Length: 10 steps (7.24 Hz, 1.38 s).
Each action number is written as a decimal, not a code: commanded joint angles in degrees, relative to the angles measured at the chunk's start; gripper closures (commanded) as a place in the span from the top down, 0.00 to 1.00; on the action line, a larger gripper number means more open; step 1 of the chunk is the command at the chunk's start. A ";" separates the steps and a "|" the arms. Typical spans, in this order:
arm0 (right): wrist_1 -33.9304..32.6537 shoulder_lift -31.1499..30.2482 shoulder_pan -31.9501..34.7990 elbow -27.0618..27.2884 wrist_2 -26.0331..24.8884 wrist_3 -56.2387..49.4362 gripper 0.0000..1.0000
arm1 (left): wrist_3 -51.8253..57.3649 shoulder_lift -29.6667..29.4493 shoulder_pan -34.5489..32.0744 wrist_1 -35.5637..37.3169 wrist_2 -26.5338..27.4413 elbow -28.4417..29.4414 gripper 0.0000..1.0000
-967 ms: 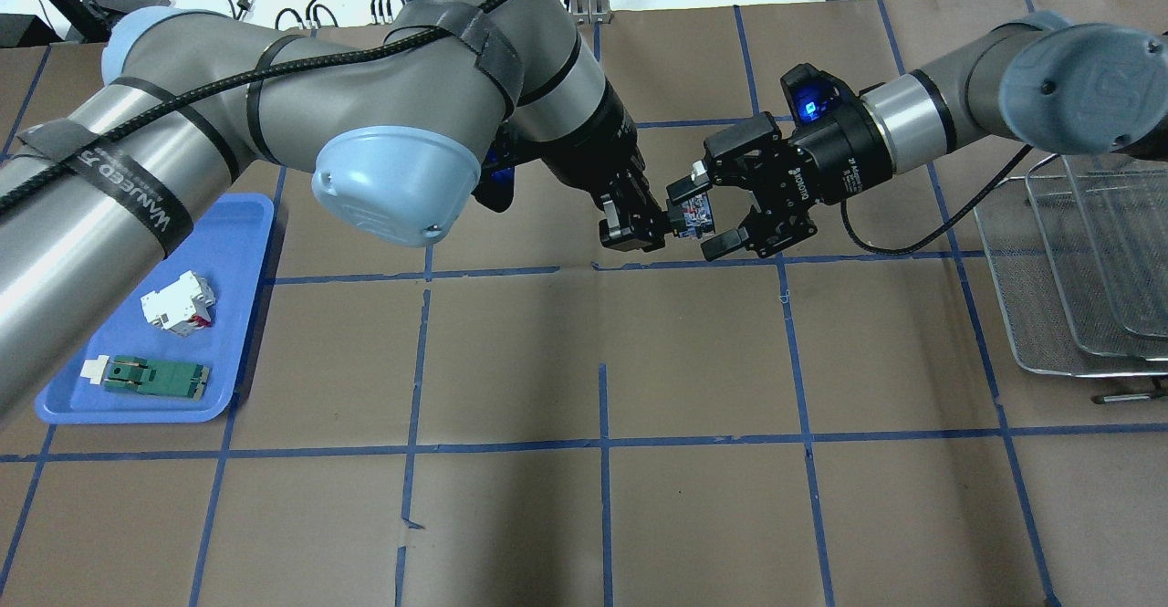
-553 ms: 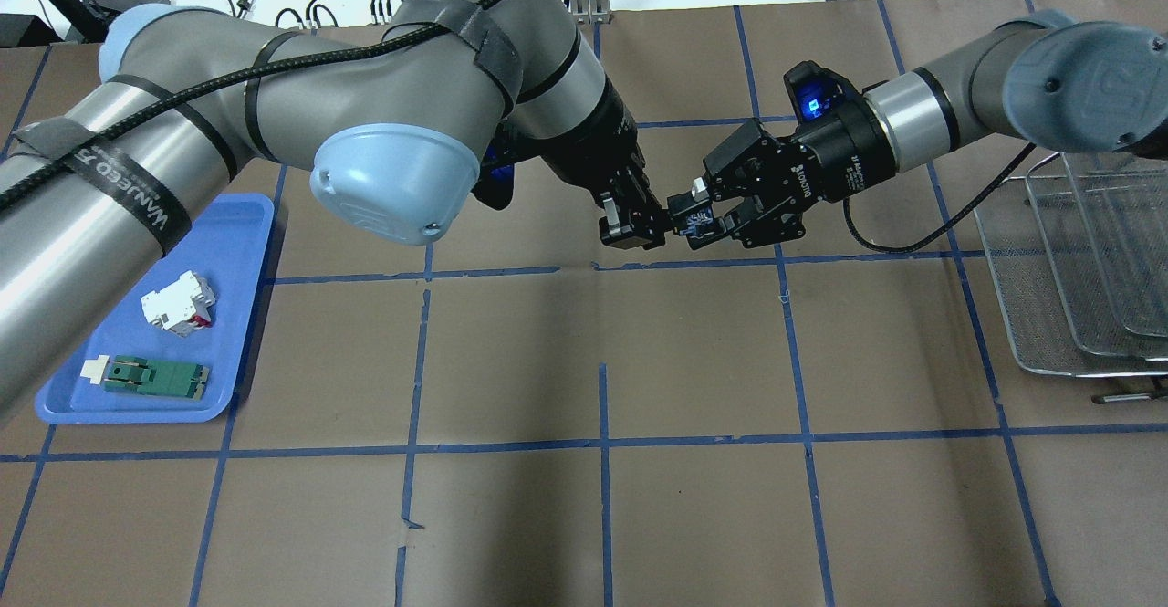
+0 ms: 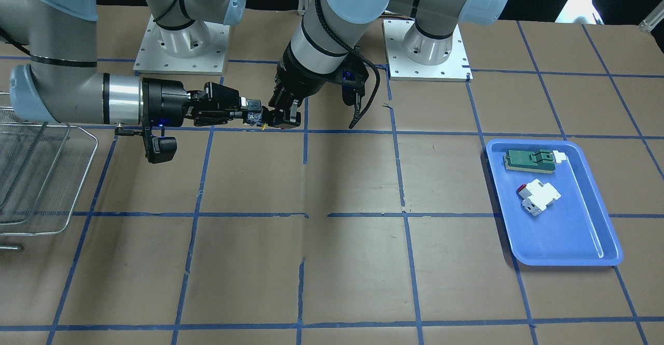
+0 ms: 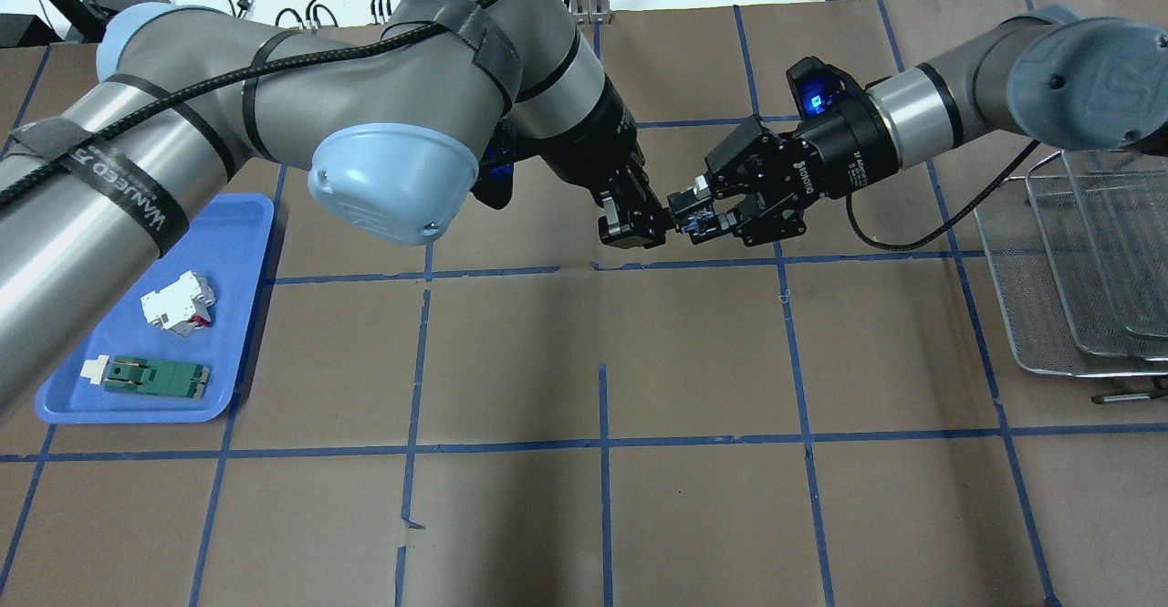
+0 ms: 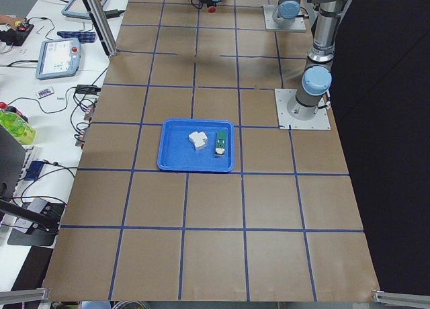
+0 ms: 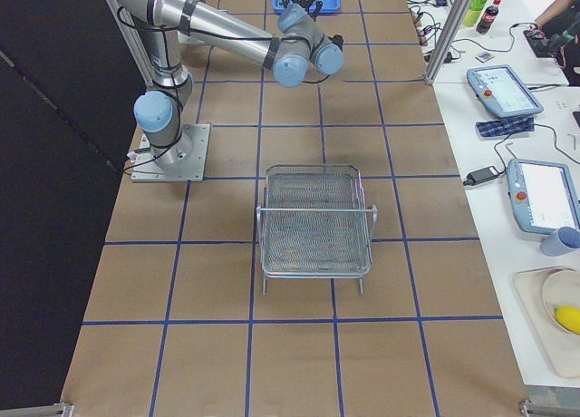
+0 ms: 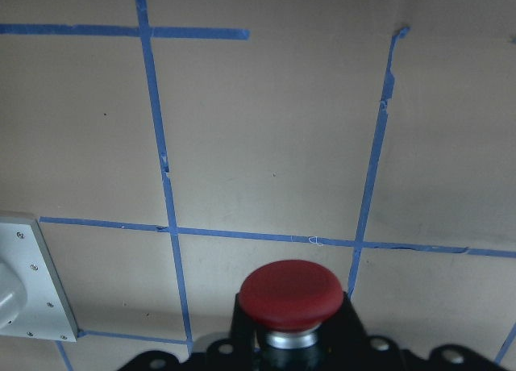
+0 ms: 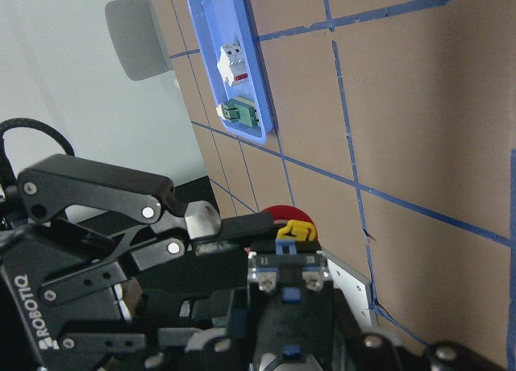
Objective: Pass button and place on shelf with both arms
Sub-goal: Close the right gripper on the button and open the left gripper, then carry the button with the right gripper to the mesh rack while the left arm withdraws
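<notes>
The button (image 4: pixel 691 215) hangs in the air between my two grippers over the far middle of the table. My left gripper (image 4: pixel 650 222) is shut on its cap end. My right gripper (image 4: pixel 703 212) comes in from the right and is shut on its black body. The left wrist view shows the red cap (image 7: pixel 289 292) just above the gripper. The right wrist view shows the body with blue and yellow bits (image 8: pixel 290 278). In the front-facing view the button (image 3: pixel 255 118) sits between the right gripper (image 3: pixel 248 112) and the left gripper (image 3: pixel 282 116). The wire-mesh shelf (image 4: pixel 1077 269) stands at the table's right edge.
A blue tray (image 4: pixel 239 251) at the left holds a white block with a red tip (image 4: pixel 178 301) and a green flat part (image 4: pixel 155 376). The shelf also shows in the front-facing view (image 3: pixel 36 179) and the right-side view (image 6: pixel 313 222). Brown table paper with a blue tape grid lies below.
My right gripper's fingers were wide open around the button, and they have closed onto it. The left gripper has stayed shut on the button in the same place.
</notes>
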 commanded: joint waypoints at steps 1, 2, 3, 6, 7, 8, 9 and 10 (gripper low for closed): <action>0.02 -0.08 0.01 -0.12 0.75 0.17 0.16 | 0.02 0.95 0.66 -0.17 0.34 0.96 0.87; 0.02 0.01 0.01 -0.12 0.75 0.17 0.16 | 0.02 1.48 1.70 -0.69 0.35 1.06 0.86; -0.24 0.01 0.01 -0.29 0.75 0.25 0.15 | 0.72 1.66 3.28 -1.13 0.43 0.88 0.81; -7.66 -0.78 -0.08 -7.03 -12.95 6.65 0.14 | 27.12 2.01 12.84 -1.05 10.76 1.14 0.76; -14.50 -0.78 -1.82 -8.98 -21.84 10.93 0.11 | 43.02 2.88 17.40 -3.39 12.37 1.06 0.80; -15.44 -0.78 -4.88 -9.95 -30.36 10.46 0.03 | 59.71 4.02 22.49 -8.29 16.82 1.23 0.94; -16.32 -0.87 -8.13 -10.57 -37.85 10.19 0.00 | 73.97 6.12 24.81 -9.38 19.65 0.89 0.97; -18.94 -0.87 -10.34 -12.23 -45.66 9.49 0.00 | 83.25 8.84 24.74 -12.27 21.33 0.19 1.00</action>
